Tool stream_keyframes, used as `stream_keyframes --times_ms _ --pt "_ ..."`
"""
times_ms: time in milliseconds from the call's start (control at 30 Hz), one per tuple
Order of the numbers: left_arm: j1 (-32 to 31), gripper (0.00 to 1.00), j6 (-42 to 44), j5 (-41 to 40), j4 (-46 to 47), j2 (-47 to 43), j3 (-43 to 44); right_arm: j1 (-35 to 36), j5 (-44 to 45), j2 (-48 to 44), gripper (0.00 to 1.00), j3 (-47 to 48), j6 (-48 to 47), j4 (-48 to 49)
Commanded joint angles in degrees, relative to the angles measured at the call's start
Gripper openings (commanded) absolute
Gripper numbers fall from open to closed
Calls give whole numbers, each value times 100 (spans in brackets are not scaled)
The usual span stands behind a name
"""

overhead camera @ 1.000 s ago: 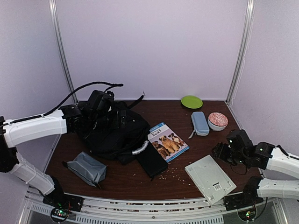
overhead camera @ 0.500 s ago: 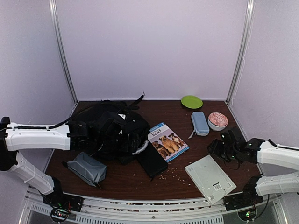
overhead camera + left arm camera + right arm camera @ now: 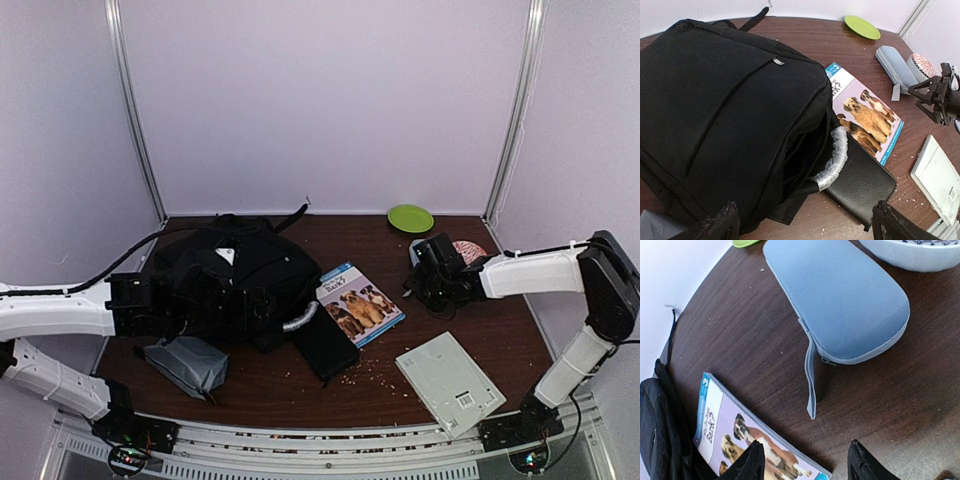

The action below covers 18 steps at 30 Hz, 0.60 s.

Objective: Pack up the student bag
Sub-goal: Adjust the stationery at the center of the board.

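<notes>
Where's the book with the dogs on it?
In the overhead view the dog book lies flat near the table's middle, just right of the student bag, the flat black case at its near-left edge and the blue-grey pouch farther right.

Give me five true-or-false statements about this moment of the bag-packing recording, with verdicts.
1. The student bag lies beside the dog book. True.
2. The right gripper hovers open near the blue case. True.
3. The left gripper is shut on the student bag. False: the left gripper is wide open, holding nothing.
4. The green plate rests on the dog book. False: the green plate lies apart, at the table's far edge.
5. The grey pouch is inside the student bag. False: the grey pouch lies outside, beside it.
</notes>
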Motion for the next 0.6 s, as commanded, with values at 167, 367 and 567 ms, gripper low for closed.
stream_keyframes --times_ms 167,367,567 --pt "-1 95 87 -486 -124 -493 -244 -117 798 1076 51 868 950 -288" --pt "-1 95 127 -733 -234 -786 -385 -188 809 1677 48 1444 1002 -718" --pt "-1 95 154 -890 -269 -1120 -570 -246 858 2038 46 1847 1008 -1009"
